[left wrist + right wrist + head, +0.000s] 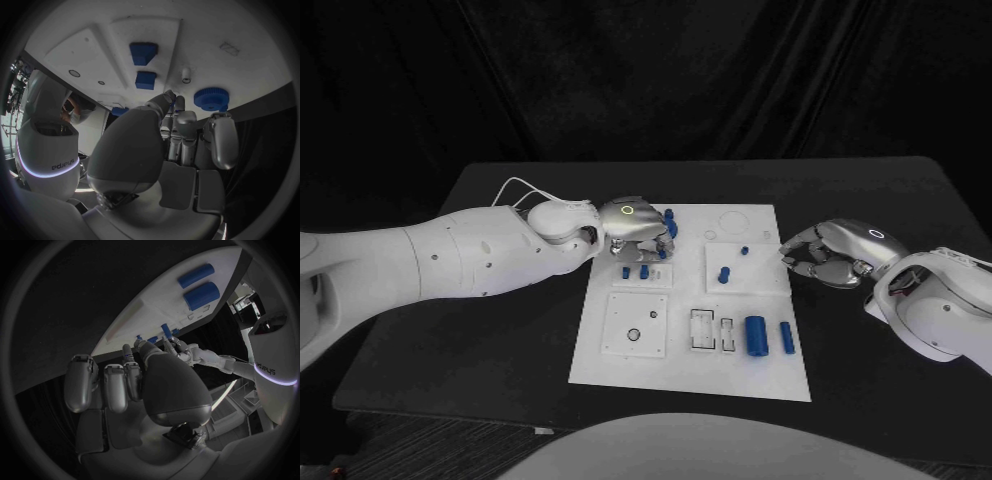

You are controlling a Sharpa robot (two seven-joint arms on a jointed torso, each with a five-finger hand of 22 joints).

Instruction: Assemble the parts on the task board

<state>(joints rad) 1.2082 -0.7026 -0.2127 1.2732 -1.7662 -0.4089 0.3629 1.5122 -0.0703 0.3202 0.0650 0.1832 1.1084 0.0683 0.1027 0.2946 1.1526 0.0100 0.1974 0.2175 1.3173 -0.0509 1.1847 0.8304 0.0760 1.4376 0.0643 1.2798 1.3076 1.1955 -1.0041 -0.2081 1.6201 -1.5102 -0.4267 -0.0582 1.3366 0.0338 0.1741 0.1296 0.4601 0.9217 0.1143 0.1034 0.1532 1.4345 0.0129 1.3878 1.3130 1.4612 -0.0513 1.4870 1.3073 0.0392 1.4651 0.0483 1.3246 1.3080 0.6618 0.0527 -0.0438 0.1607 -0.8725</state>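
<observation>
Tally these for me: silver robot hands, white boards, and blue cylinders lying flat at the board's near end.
Silver many-fingered hands: 2, the left hand and the right hand
White task board: 1
Blue cylinders lying flat: 2, the thick blue cylinder and the thin blue cylinder
Total: 5

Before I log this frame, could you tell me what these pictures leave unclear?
- Head view: the left hand covers the task board under it; contact with the blue parts is unclear.
- Head view: right hand fingers curl inward, hiding their contents.
- Left wrist view: the palm hides its fingertips.
</observation>
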